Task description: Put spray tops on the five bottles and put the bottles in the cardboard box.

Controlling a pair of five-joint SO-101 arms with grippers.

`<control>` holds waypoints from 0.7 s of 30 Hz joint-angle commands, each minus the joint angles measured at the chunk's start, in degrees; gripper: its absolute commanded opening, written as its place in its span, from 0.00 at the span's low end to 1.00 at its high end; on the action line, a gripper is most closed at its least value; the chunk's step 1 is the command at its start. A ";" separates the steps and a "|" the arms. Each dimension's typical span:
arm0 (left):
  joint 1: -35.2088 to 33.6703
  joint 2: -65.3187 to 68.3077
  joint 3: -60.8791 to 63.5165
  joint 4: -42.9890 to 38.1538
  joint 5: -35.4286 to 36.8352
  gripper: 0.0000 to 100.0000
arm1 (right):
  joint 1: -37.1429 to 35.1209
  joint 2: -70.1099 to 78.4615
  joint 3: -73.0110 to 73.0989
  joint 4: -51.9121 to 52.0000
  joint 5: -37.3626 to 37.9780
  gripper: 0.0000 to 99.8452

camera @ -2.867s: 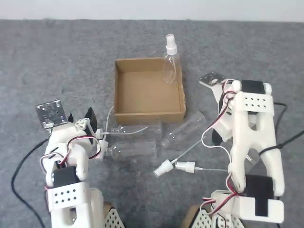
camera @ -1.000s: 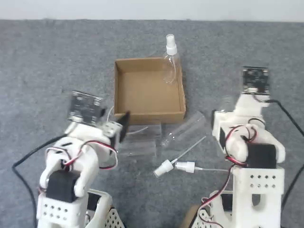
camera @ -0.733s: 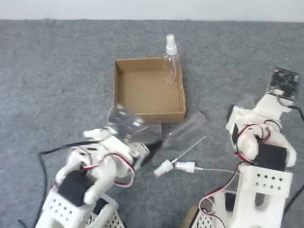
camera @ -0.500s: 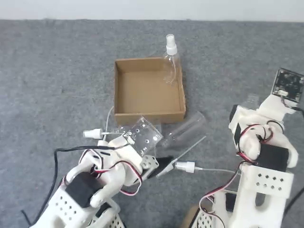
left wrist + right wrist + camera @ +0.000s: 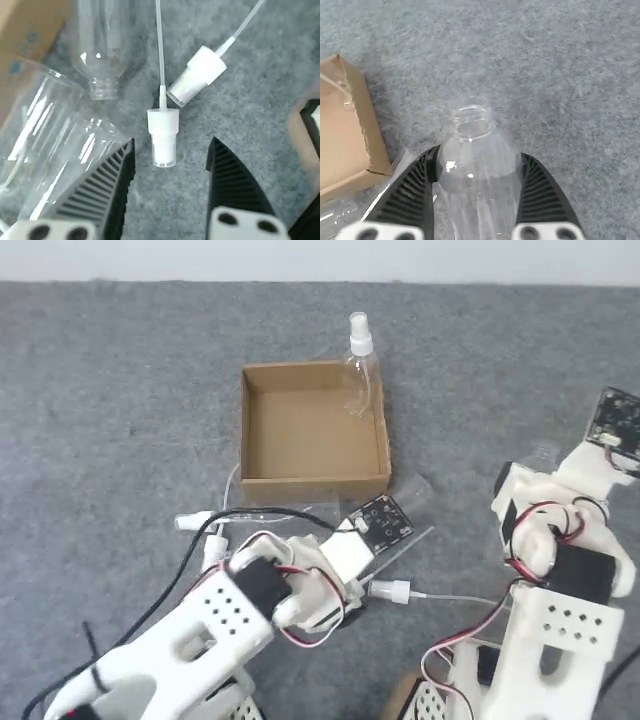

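The left pincer (image 5: 171, 141) has swung over, a spray top (image 5: 163, 135) between its spread jaws.

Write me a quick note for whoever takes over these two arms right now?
Left gripper: jaws open, poised over a loose spray top lying flat.
Right gripper: shut on an uncapped bottle.
Done: one capped bottle appears to stand in the far corner of the box.
Left: cap the held bottle and the bottles lying in front of the box, then box them all.
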 commanded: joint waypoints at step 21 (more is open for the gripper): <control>0.26 33.32 -11.91 -9.76 -0.18 0.18 | 1.63 -1.19 -0.18 -1.98 -0.53 0.04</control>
